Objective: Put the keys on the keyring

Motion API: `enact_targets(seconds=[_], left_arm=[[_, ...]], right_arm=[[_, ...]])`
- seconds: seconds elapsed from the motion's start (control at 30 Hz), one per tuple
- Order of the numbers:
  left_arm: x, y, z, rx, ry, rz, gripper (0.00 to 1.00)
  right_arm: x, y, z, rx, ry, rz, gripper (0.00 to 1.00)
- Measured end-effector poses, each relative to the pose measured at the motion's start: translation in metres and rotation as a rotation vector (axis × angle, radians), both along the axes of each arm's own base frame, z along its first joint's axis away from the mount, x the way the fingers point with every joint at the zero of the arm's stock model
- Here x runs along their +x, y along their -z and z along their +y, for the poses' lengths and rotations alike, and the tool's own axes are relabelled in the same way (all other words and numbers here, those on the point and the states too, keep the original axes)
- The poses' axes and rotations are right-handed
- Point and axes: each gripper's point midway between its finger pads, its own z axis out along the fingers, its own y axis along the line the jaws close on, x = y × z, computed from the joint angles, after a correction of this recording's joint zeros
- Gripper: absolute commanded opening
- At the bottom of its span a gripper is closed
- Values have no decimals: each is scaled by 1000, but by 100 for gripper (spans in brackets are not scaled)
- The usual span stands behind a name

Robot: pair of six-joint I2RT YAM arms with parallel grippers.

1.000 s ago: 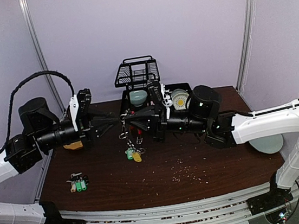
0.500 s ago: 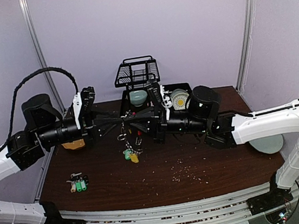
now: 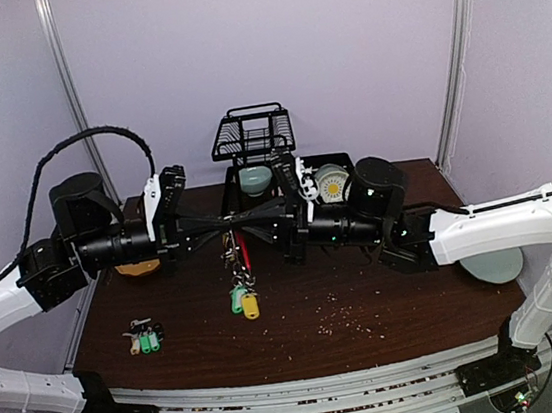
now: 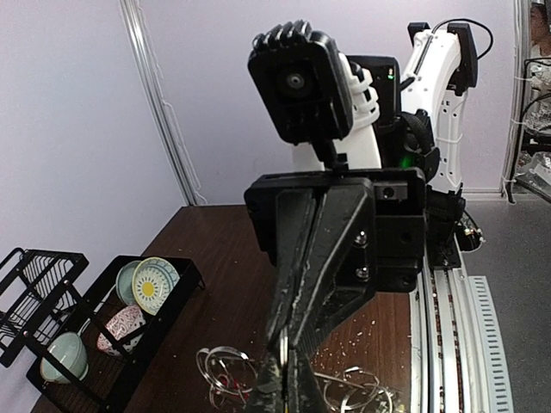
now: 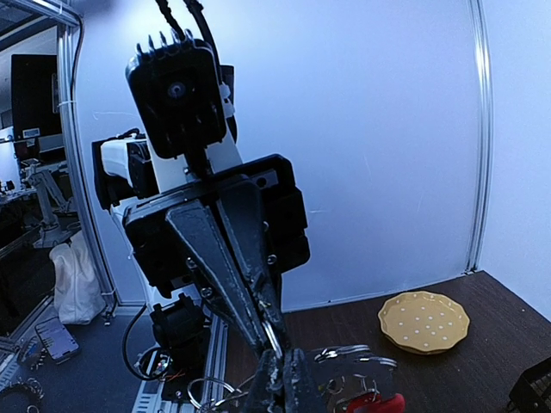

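Observation:
The keyring (image 3: 239,251) hangs in the air over the middle of the table, its red arc down, with a green tag (image 3: 236,298) and a yellow tag (image 3: 253,306) dangling below. My left gripper (image 3: 221,219) and right gripper (image 3: 240,217) meet tip to tip on its top, both shut on the metal ring. In the left wrist view my fingertips (image 4: 277,391) pinch the wire. In the right wrist view the red arc (image 5: 379,403) shows beside my gripper (image 5: 284,383). Loose keys with green tags (image 3: 144,338) lie on the table front left.
A black dish rack (image 3: 252,134) with bowls stands at the back centre. A yellow plate (image 3: 137,269) lies under the left arm. A grey-blue plate (image 3: 492,267) lies at the right edge. Crumbs (image 3: 340,314) are scattered on the brown table.
My left gripper has moved right and closed on the keyring's top, opposite the right gripper. The bunch of tags now hangs a little lower and straighter.

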Motion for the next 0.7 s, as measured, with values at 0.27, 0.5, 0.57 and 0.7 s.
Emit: enact_targets(seconds=[0.27,0.5,0.57,0.7], left_arm=[[10,11,7,121,-68,8,0],[24,21,12,282,-124,17,0],[23,25,13,305,-118,22,0],[20,34,15,342,-104,32,0]], right_arm=[[7,1,-10,-57,42,-42,26],[13,-11,-15,-147,65,-142,30],[13,-11,-13,-164,60,-161,30],[17,-6,-2,-211,45,-199,30]])
